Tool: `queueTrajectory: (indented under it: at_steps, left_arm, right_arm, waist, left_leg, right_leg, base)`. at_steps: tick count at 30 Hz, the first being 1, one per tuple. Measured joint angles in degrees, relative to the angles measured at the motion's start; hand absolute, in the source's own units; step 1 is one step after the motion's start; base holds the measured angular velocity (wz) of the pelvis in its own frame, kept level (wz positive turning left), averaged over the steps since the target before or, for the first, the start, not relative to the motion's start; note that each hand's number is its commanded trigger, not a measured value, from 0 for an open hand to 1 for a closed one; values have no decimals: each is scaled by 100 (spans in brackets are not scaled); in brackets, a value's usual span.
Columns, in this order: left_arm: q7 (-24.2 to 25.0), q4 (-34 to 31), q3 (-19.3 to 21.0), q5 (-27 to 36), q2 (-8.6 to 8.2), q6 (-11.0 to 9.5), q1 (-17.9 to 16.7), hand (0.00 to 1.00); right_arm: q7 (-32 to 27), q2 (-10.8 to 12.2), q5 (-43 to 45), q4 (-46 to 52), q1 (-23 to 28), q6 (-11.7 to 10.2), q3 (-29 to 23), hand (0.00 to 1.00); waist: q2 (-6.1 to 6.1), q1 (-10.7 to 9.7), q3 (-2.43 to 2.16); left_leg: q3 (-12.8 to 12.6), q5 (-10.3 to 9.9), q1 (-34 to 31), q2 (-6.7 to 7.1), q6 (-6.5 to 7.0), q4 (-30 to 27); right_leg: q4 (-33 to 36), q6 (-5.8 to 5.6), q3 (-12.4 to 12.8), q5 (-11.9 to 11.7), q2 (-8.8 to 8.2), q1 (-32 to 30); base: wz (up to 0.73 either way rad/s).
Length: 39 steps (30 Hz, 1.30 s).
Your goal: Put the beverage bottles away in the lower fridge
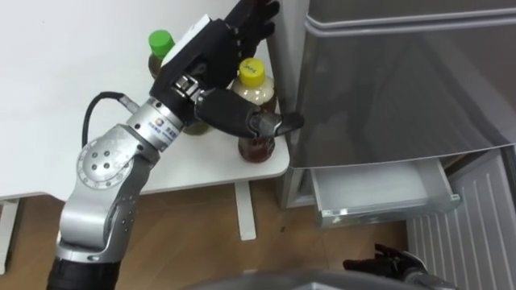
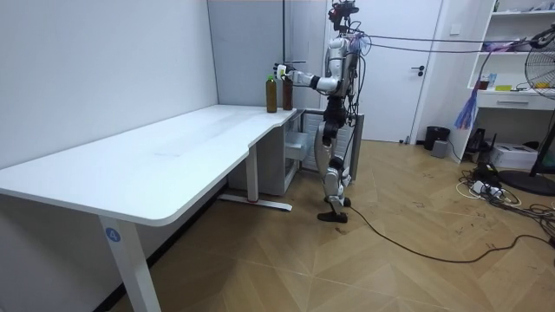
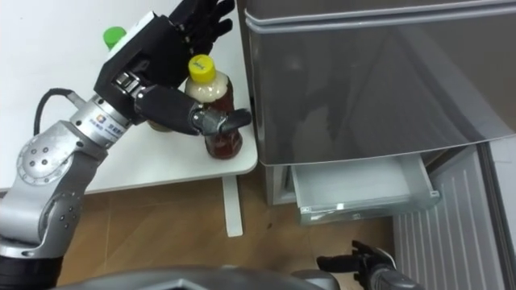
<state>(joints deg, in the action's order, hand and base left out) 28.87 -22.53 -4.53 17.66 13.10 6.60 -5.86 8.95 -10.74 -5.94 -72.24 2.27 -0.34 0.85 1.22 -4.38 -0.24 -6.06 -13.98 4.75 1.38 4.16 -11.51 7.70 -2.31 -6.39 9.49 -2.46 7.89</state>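
Left hand (image 1: 211, 56) is up at the yellow-capped bottle (image 1: 262, 95) - fingers straight and reaching past its cap toward the fridge (image 1: 387, 89), thumb stretched across the bottle's front, not curled round it. That bottle stands at the corner of the white table (image 1: 64, 97), just beside the fridge; the green-capped bottle (image 1: 161, 42) stands behind the hand, further in on the table. Fridge's lower drawer (image 1: 379, 189) is pulled out. Right hand (image 1: 387, 262) is low by the drawer - it's open. Room view: robot stands upright at the table's far end
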Motion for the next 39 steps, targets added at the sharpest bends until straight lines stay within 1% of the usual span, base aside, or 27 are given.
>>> queueTrajectory:
  at_steps: [7, 18, 19, 20, 21, 22, 23, 24, 29, 35, 37, 39]
  left_arm:
    - [-42, 37, 0, -31, -14, 0, -98, 0]
    - [-83, 266, -15, -48, -26, 0, -150, 0]
    - [-97, 268, -15, -48, -29, 0, -150, 11]
    - [-114, 275, -15, -69, -29, -5, -153, 45]
    - [-119, 293, -16, -96, -31, -12, -156, 56]
    - [-126, 338, -18, -163, -35, -16, -170, 64]
    - [-131, 397, -18, -195, -33, -16, -186, 95]
    - [-138, 419, -18, -212, -32, -16, -194, 100]
    - [-244, 457, -28, -217, -35, -16, -282, 100]
    - [-249, 498, -111, -233, -42, -17, -282, 100]
    - [-317, 545, -109, -259, -35, -17, -282, 100]
    - [-331, 598, -130, -253, -61, -17, -283, 100]
  right_arm:
    - [-1, -17, 1, 18, 2, 3, 0, 0]
    - [-4, -26, 158, 92, 4, -5, -2, 0]
    - [-4, -26, 158, 85, 5, -5, -2, 0]
    - [-3, -26, 161, 60, 1, -8, -6, 0]
    - [-2, -26, 161, 36, 1, -9, -8, 0]
    - [-2, -26, 161, 2, -10, -13, -24, 0]
    - [-4, -26, 162, -5, -7, -26, -47, 0]
    - [-5, -26, 162, -4, -7, -34, -54, 0]
    - [-5, -26, 159, -3, -16, -70, -90, 0]
    - [-5, -26, 159, 0, -16, -90, -100, 0]
    - [-6, -27, 159, 1, -16, -92, -104, 0]
    - [-5, -27, 160, 1, -20, -91, -102, 0]
  waist:
    - [-4, 1, 35]
    - [8, -5, 35]
    - [7, -4, 36]
    - [10, -6, 36]
    - [5, -6, 42]
    - [15, -7, 50]
    - [16, -8, 64]
    - [24, -9, 68]
    - [25, -29, 83]
    - [39, -49, 80]
    - [45, -51, 75]
    - [45, -49, 75]
  left_leg:
    - [-16, 0, -12, 0, 0, 13]
    - [-17, 5, -41, -6, -8, 21]
    - [-18, 5, -41, -6, -8, 21]
    - [-19, 5, -38, -6, -8, 18]
    - [-19, 5, -32, -6, -8, 18]
    - [-20, 5, -18, -6, -8, 17]
    - [-20, 5, -17, -6, -8, 16]
    - [-19, 5, -19, -6, -8, 15]
    - [-15, 5, -41, -12, -9, 18]
    - [-14, 5, -43, -12, -9, 21]
    - [-14, 5, -32, -12, -9, 20]
    - [-15, 5, -36, -12, -9, 17]
  right_leg:
    - [1, 0, 6, 0, 0, 0]
    - [1, 0, -4, 0, 6, -61]
    - [1, 0, -3, 0, 5, -61]
    - [-1, 0, -2, 0, 4, -54]
    - [-2, 0, -2, 0, 4, -47]
    - [-2, 0, -2, 0, 4, -30]
    - [-2, 0, -2, 0, 3, -29]
    - [-2, 0, -2, 0, 3, -30]
    - [-2, 0, -9, 0, 9, -41]
    - [-1, 0, -14, 0, 10, -29]
    - [-1, 0, -14, 0, 9, -32]
    - [2, 0, -13, 0, 9, -44]
  base:
    - [0]
    - [0]
    - [0]
    - [0]
    - [0]
    - [0]
    - [0]
    - [0]
    - [0]
    - [0]
    - [0]
    - [0]
